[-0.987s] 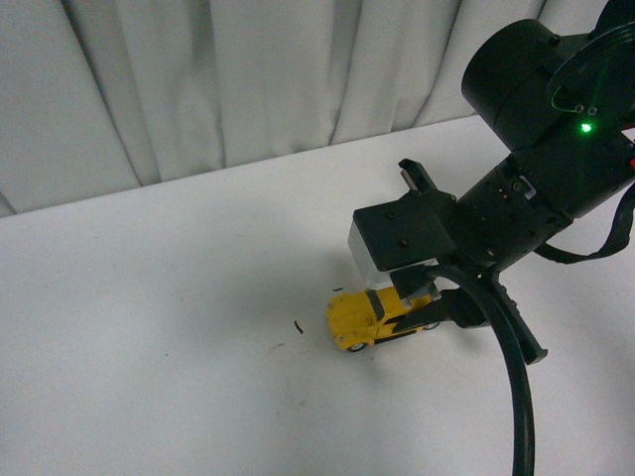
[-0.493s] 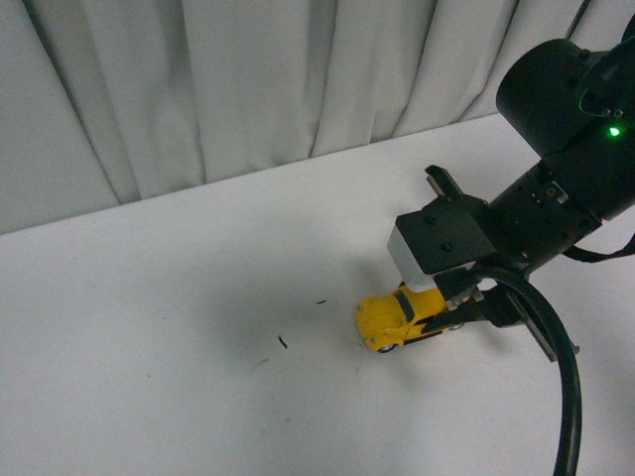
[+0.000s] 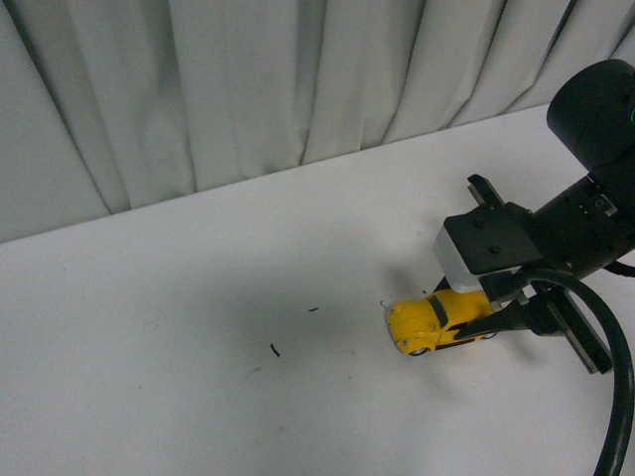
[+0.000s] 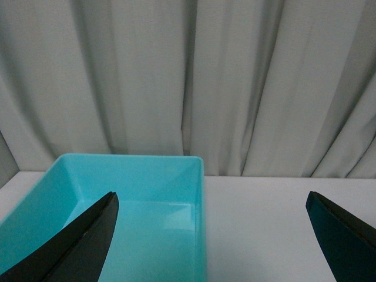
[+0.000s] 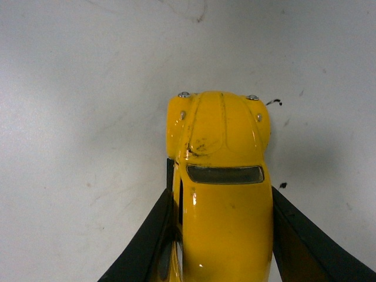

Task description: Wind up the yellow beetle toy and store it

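In the front view the beetle toy (image 3: 437, 322) sits on the white table (image 3: 149, 347) at about 4 o'clock from the middle of the scene, with its nose pointing toward 9 o'clock. The right gripper (image 3: 474, 317) reaches in from 3 o'clock and clamps the toy's rear half. The jaws are narrow, and one black finger (image 3: 501, 322) presses along the near side. The toy's wheels seem to touch the table.

The right wrist view shows the toy (image 5: 220, 176) from above: yellow bonnet, dark windscreen, and scuff marks on the paint. The right gripper (image 5: 220, 194) has a finger tight against each flank.

Two small dark specks (image 3: 274, 349) lie on the table at 9 o'clock from the toy, well apart from it. A pale curtain (image 3: 248, 89) hangs along the table's far edge, at 12 o'clock.

The left wrist view shows the left gripper (image 4: 205, 235) with its jaws spread wide and holding nothing. Ahead of it stands a teal bin (image 4: 141, 157), close to the curtain (image 4: 188, 76).
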Robot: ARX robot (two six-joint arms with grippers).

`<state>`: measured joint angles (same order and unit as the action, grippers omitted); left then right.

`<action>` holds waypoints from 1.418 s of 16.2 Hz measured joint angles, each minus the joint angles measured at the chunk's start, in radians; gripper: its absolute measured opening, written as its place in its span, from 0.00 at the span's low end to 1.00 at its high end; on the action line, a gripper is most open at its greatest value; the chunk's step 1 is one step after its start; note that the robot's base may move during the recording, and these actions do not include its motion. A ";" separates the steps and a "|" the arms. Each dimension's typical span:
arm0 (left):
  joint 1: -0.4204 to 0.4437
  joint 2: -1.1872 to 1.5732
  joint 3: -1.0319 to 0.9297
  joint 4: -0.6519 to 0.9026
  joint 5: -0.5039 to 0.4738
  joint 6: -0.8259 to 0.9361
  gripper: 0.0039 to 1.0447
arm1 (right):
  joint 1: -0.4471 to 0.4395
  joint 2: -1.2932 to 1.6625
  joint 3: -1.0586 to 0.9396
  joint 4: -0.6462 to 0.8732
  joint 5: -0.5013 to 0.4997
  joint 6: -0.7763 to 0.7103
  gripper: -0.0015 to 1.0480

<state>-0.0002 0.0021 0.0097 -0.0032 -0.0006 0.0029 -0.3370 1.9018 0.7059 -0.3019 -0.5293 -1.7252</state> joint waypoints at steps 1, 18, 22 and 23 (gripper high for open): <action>0.000 0.000 0.000 0.000 0.000 0.000 0.94 | -0.015 -0.002 -0.005 -0.002 0.000 -0.003 0.38; 0.000 0.000 0.000 0.000 0.000 0.000 0.94 | -0.124 -0.010 -0.058 -0.047 0.053 0.025 0.95; 0.000 0.000 0.000 0.000 0.000 0.000 0.94 | -0.120 -0.008 -0.058 -0.045 0.054 0.030 0.93; 0.000 0.000 0.000 0.000 0.000 0.000 0.94 | -0.120 -0.007 -0.058 -0.043 0.054 0.030 0.93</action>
<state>-0.0002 0.0021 0.0097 -0.0032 -0.0006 0.0029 -0.4572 1.8950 0.6479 -0.3454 -0.4751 -1.6955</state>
